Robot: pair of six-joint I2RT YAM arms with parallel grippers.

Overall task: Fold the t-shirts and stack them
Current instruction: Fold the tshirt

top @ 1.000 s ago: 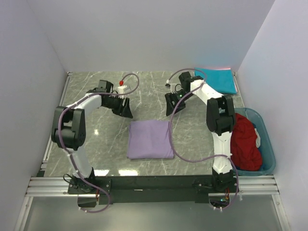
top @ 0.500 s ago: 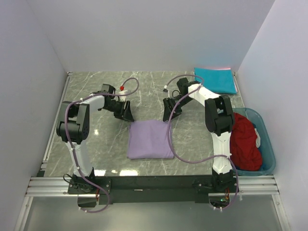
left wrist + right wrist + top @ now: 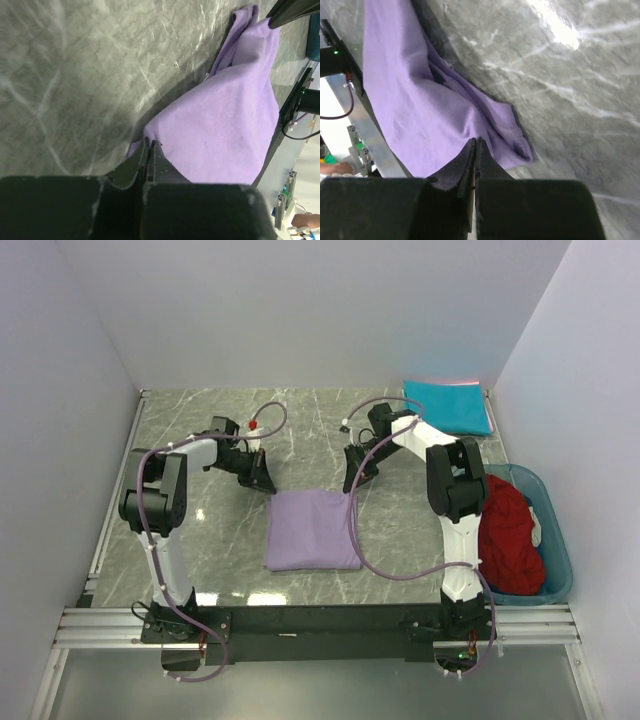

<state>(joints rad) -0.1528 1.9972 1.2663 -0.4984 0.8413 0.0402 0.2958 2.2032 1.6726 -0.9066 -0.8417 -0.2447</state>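
Observation:
A folded lavender t-shirt (image 3: 312, 530) lies on the marble table between the two arms. My left gripper (image 3: 264, 483) is shut at its far left corner, where the cloth (image 3: 235, 125) rises into a small peak at the closed tips (image 3: 150, 141). At the far right corner my right gripper (image 3: 352, 483) is shut too, its tips (image 3: 476, 140) pinched into the purple fabric (image 3: 415, 105) beside a rolled hem. A folded teal t-shirt (image 3: 450, 407) rests at the back right. The dark red t-shirt (image 3: 510, 535) is heaped in the bin.
A translucent teal plastic bin (image 3: 560, 555) stands at the right edge of the table, beside the right arm. White walls close in the table on the left, back and right. A metal rail (image 3: 320, 625) runs along the near edge.
Both grippers came down from behind the lavender t-shirt onto its far corners and went from open to shut there. The shirt itself has not shifted.

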